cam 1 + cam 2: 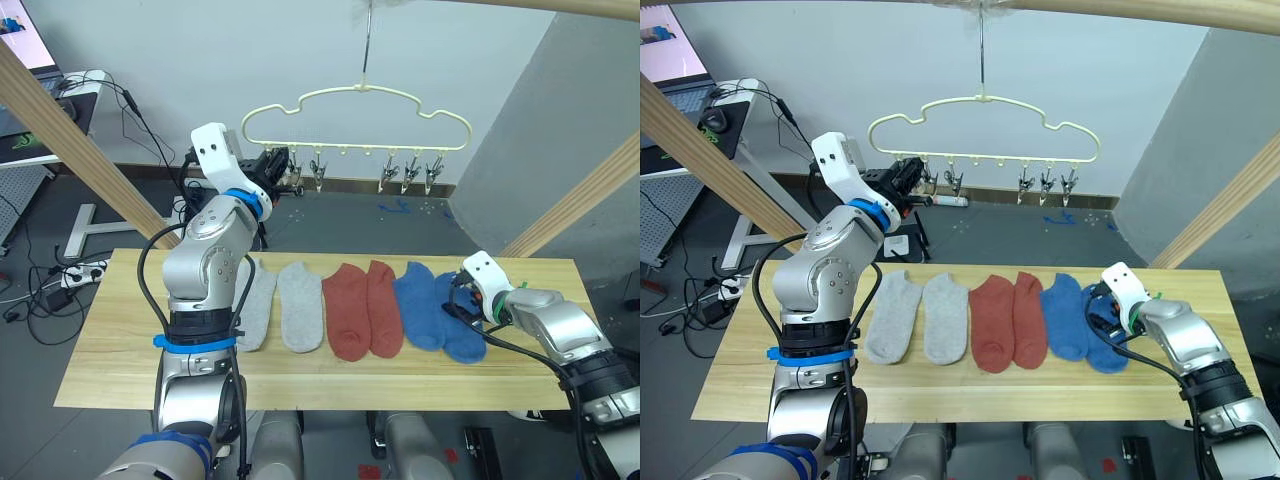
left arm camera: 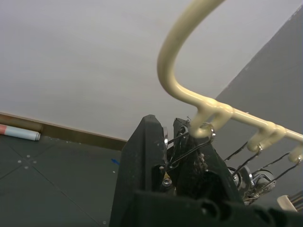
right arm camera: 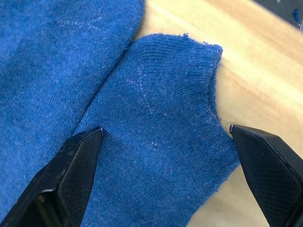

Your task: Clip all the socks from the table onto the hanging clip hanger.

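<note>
The left gripper (image 2: 177,142) pinched the pale cream hanger's (image 1: 357,110) leftmost metal clip (image 2: 187,144); the right gripper (image 3: 165,156) straddled, wide open, the rightmost blue sock (image 3: 161,137)

Left arm is up, elbow bent, forearm reaching high and forward, wrist angled toward the hanger (image 1: 355,110). Its end effector (image 1: 274,166) sits at the hanger's left end, and the wrist view has the two black fingers (image 2: 142,165) drawn close together around a metal clip (image 2: 182,146), the clip's wire pinched between them. Right arm is low, forearm stretched across the bench (image 1: 120,350) from the right, wrist turned inward. Its end effector (image 1: 1098,312) hovers over the rightmost blue sock (image 3: 161,142), fingers (image 3: 71,179) spread wide, one on each side of the sock's cuff end.
</note>
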Available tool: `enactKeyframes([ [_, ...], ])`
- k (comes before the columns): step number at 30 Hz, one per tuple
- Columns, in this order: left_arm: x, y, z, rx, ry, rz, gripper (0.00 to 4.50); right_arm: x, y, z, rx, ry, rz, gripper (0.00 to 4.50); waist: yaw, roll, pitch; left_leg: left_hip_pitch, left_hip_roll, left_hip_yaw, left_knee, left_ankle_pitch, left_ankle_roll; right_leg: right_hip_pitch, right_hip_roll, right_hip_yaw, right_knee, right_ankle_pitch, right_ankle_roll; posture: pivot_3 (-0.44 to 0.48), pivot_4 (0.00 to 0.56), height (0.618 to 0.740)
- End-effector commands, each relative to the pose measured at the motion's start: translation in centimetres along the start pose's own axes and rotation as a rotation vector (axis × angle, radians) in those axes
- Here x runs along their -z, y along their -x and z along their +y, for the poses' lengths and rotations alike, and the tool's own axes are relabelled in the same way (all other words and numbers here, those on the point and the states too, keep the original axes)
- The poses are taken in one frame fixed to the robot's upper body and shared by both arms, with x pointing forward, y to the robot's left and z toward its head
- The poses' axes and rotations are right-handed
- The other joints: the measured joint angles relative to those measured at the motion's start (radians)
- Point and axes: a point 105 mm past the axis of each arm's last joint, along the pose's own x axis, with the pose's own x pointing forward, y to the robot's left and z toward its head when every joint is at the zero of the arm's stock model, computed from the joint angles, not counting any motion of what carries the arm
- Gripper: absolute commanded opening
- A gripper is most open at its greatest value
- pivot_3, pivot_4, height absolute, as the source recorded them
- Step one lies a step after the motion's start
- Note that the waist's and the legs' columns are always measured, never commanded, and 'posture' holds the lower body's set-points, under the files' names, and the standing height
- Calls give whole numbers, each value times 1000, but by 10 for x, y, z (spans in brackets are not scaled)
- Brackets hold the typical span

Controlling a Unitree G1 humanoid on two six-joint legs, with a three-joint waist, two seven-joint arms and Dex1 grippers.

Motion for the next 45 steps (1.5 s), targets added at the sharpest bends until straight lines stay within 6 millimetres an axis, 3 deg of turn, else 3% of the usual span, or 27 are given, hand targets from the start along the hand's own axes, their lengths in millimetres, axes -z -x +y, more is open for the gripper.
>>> enactKeyframes([
  [1,-16,2,-6,25,-24,-46,267,11,-2,-2,-4,-2,30,4500,2,0,0,0,0,0,0,0,0,0,0,0,0,0,0,72,325,740],
  [5,-13,3,-4,22,-2,-18,267,21,-3,4,-48,24,54,4500,5,0,0,0,0,0,0,0,0,0,0,0,0,0,0,78,324,740],
  [8,-13,3,-3,25,20,-8,267,23,-3,4,-57,1,50,3899,9,0,0,0,0,0,0,0,0,0,0,0,0,0,0,78,324,740],
  [19,-15,5,-1,43,75,-1,267,24,-3,3,-61,-2,53,50,15,0,0,1,0,0,0,0,0,1,0,0,0,1,2,88,316,740],
  [23,-13,6,1,68,177,33,267,20,0,2,-54,7,45,50,15,0,0,1,0,0,0,0,0,1,0,0,0,1,2,82,310,740],
  [28,-8,10,8,85,296,86,267,-15,28,11,-86,55,-67,50,14,0,0,1,0,0,0,0,0,1,0,0,0,1,2,75,302,740],
  [37,-1,9,19,61,430,167,267,-94,89,68,-298,153,-304,50,7,1,0,1,1,0,0,0,0,0,1,0,1,0,3,46,284,740],
  [41,3,7,24,44,509,203,267,-123,95,92,-371,162,-395,50,3,1,-1,1,1,0,0,0,0,0,1,0,1,1,3,42,275,740],
  [45,5,8,24,54,590,240,267,-147,88,120,-439,176,-458,50,-9,1,-1,1,1,-1,0,1,-1,0,1,-1,1,1,2,47,265,740],
])
